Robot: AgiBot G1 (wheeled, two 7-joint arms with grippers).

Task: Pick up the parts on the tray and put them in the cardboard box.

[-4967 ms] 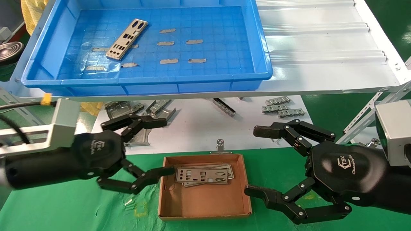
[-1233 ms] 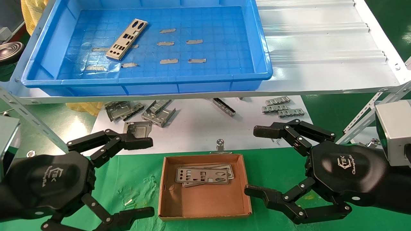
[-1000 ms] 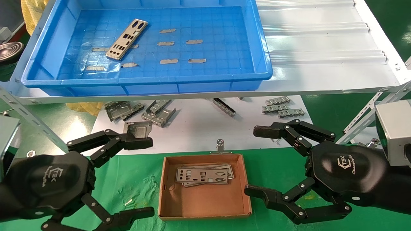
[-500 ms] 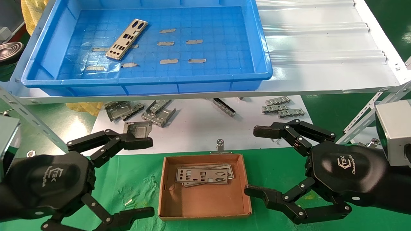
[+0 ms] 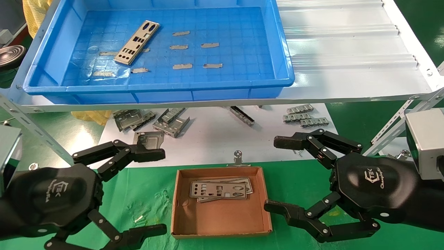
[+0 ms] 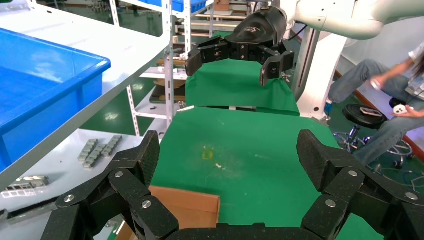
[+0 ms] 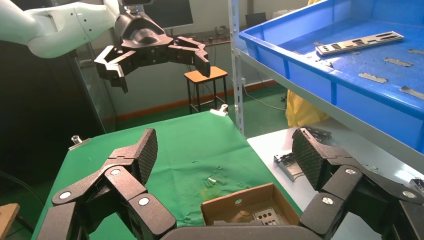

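We're between picks: one part (image 5: 137, 42) left in the tray (image 5: 159, 91), lying far left on its floor; the rest are stacked in the cardboard box (image 5: 220, 225), near centre. Left gripper (image 5: 152, 191) sits left of the box, right gripper (image 5: 284, 175) right of it, both sets of fingers wide open and empty. Next move, we reckon: left arm reaches up over the tray rim to grab that last plate.
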